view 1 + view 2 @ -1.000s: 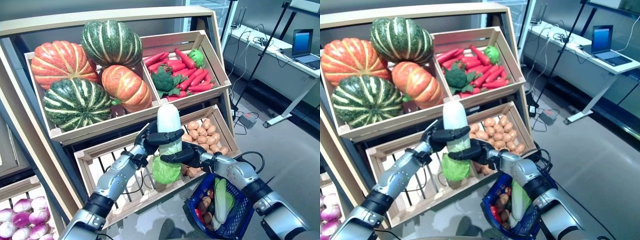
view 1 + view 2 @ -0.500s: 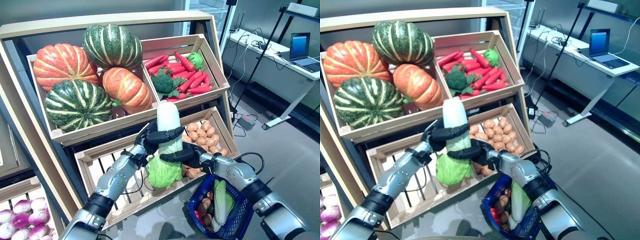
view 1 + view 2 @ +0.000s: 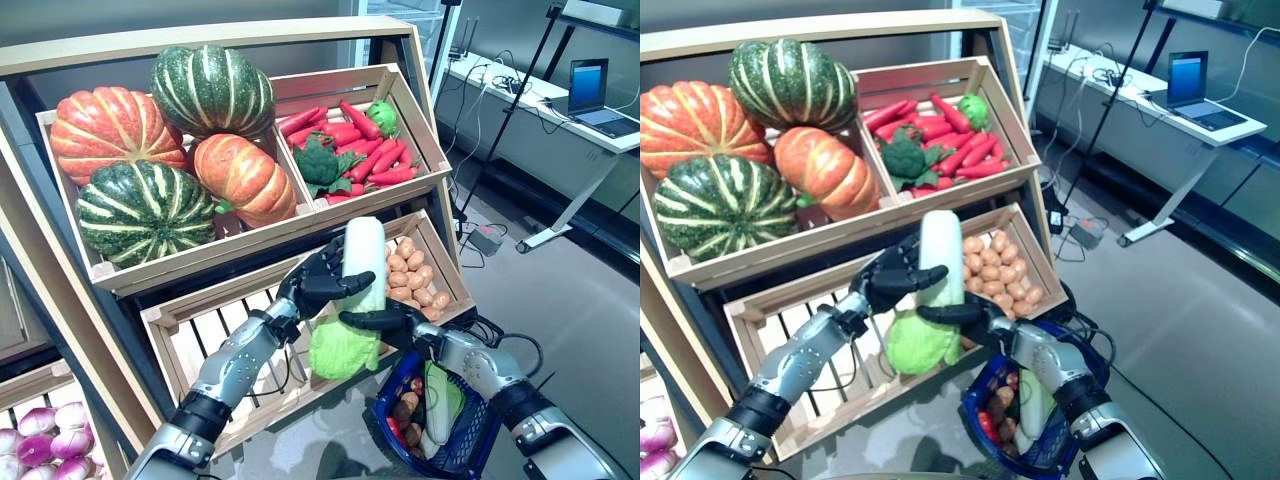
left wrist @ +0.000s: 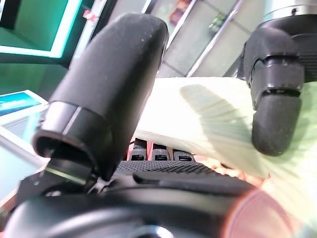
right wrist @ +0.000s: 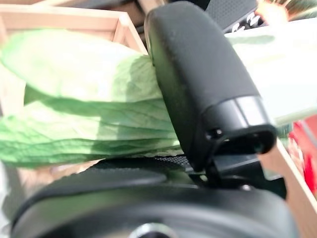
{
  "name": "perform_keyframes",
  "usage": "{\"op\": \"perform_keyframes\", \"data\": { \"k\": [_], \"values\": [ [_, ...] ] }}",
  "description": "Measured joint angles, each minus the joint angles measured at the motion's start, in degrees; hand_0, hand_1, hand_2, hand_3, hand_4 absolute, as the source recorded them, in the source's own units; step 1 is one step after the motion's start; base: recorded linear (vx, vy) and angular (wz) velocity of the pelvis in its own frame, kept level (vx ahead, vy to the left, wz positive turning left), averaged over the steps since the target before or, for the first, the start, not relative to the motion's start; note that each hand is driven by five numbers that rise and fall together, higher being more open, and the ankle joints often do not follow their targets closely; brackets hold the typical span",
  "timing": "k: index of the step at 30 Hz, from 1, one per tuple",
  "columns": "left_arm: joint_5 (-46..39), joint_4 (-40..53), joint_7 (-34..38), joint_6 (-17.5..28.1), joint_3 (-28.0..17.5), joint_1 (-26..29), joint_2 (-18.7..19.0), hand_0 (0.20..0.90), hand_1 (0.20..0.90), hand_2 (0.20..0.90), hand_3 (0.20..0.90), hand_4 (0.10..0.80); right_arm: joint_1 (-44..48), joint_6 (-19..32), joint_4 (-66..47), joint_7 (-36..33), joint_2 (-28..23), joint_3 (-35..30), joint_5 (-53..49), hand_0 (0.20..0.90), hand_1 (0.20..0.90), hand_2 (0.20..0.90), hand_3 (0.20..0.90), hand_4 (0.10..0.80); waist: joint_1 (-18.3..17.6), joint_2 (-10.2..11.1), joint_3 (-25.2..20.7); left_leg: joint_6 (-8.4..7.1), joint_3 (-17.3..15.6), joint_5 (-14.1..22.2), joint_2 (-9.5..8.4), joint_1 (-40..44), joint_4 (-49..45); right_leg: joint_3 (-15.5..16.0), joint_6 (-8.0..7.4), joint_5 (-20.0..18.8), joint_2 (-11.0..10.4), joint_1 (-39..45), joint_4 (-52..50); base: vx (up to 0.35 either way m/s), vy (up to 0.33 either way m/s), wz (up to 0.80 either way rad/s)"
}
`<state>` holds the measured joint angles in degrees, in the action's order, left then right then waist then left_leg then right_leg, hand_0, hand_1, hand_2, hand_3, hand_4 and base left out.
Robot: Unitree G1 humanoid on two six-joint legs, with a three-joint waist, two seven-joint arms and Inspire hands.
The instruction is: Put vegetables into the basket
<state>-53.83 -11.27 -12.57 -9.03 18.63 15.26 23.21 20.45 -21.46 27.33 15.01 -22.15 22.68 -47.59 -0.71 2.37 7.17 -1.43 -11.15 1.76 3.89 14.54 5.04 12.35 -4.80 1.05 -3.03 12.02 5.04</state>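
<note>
1. Wooden display shelf (image 3: 250, 40): the upper left crate held orange and green pumpkins (image 3: 160, 140); the upper right crate (image 3: 420, 120) held red peppers (image 3: 375, 160) with broccoli (image 3: 322, 165).
2. Lower crate (image 3: 200, 340): slatted, with potatoes (image 3: 415, 275) heaped at its right end.
3. Room: grey floor (image 3: 580, 290); a tabletop (image 3: 560, 105) at the far right carried a laptop (image 3: 590, 90).
4. Napa cabbage (image 3: 355, 290): held in the air before the lower crate, white stalk up, green leaves down, above and left of the basket.
5. Left robot hand (image 3: 315, 280): fingers spread open against the cabbage stalk from the left.
6. Right robot hand (image 3: 385, 322): fingers clamped on the cabbage lower down.
7. Blue basket (image 3: 470, 440): hung below the right forearm, holding another cabbage and small vegetables.
</note>
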Motion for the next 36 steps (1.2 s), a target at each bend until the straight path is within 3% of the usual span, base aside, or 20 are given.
{"op": "perform_keyframes", "data": {
  "k": [3, 7, 13, 23, 26, 30, 36],
  "values": [
    [0.2, 0.0, -0.5, -0.4, 0.1, -0.5, -0.1, 0.900, 0.900, 0.900, 0.900, 0.800, -1.8, 0.6, 0.1, 0.0, 0.0, -0.8, 0.0, 0.300, 0.300, 0.300, 0.300, 0.400, -0.8, 0.0, 0.0, 0.00, -0.4, 0.0, 0.07, 0.0, 0.0, -0.9, 0.05, -0.2, 0.1, -0.4, 0.0, -0.003, -0.019, -0.14],
    [0.2, 0.2, -2.2, -0.5, -0.4, -1.6, -0.1, 0.900, 0.900, 0.900, 0.900, 0.800, -4.9, 0.6, 4.6, -1.2, 0.0, -7.7, -0.1, 0.300, 0.300, 0.300, 0.300, 0.400, -1.2, 0.0, 0.0, 0.01, -0.5, 0.0, 0.02, 0.0, 0.0, -1.1, 0.00, -0.4, 0.1, -0.5, 0.0, 0.000, -0.005, -0.01],
    [0.2, 1.2, -3.6, -0.4, -5.3, -4.5, 0.1, 0.900, 0.900, 0.900, 0.900, 0.800, -9.7, 1.0, 14.5, -5.0, -4.3, -15.9, 0.0, 0.300, 0.300, 0.300, 0.300, 0.400, -0.9, -0.2, -0.1, 0.01, -1.3, 0.0, 0.09, -0.2, 0.0, -1.4, 0.07, -0.6, 0.1, -0.9, 0.0, 0.014, -0.023, -0.05],
    [1.1, 1.1, -3.5, -0.1, -6.7, -6.3, 0.1, 0.900, 0.900, 0.900, 0.900, 0.800, -14.1, 3.9, 24.1, -5.0, -5.3, -20.6, -0.2, 0.300, 0.300, 0.300, 0.300, 0.400, -0.7, -1.5, -0.9, 0.00, -1.7, -0.1, 0.12, -1.5, 0.0, -2.1, 0.19, -1.1, 0.2, -2.5, 0.0, 0.017, -0.038, -0.04],
    [1.4, 0.5, -3.0, 0.8, -6.4, -5.9, 0.2, 0.900, 0.900, 0.900, 0.900, 0.800, -13.3, 5.9, 27.0, -5.1, -5.3, -20.5, -2.6, 0.300, 0.300, 0.300, 0.300, 0.400, 0.2, -1.4, -0.8, 0.13, -1.1, -0.7, 0.09, -6.2, -1.1, -1.6, 0.44, -1.9, 0.1, -6.3, -0.2, -0.230, -0.081, 0.10],
    [1.4, -1.5, -0.4, 4.7, -6.5, -2.6, 1.5, 0.900, 0.900, 0.900, 0.900, 0.800, -6.8, 9.0, 33.2, -6.8, -5.4, -20.6, -6.3, 0.300, 0.300, 0.300, 0.300, 0.400, 0.5, -1.3, 5.3, 0.41, 0.2, -0.7, 0.07, -13.4, -6.8, -0.2, 1.02, -3.1, -0.5, -10.8, -1.6, -0.192, -0.064, 0.25],
    [1.4, -1.9, 4.0, 9.6, -6.6, 3.4, 3.5, 0.900, 0.900, 0.900, 0.900, 0.800, 5.3, 12.5, 33.4, -9.7, -6.7, -22.5, -10.0, 0.300, 0.300, 0.300, 0.300, 0.400, 1.3, -4.1, 18.9, 1.11, 0.7, 2.0, 1.66, -28.1, -21.1, 1.0, 2.58, -0.5, -1.2, -24.6, -15.3, -0.176, -0.004, 0.07]
  ]
}}
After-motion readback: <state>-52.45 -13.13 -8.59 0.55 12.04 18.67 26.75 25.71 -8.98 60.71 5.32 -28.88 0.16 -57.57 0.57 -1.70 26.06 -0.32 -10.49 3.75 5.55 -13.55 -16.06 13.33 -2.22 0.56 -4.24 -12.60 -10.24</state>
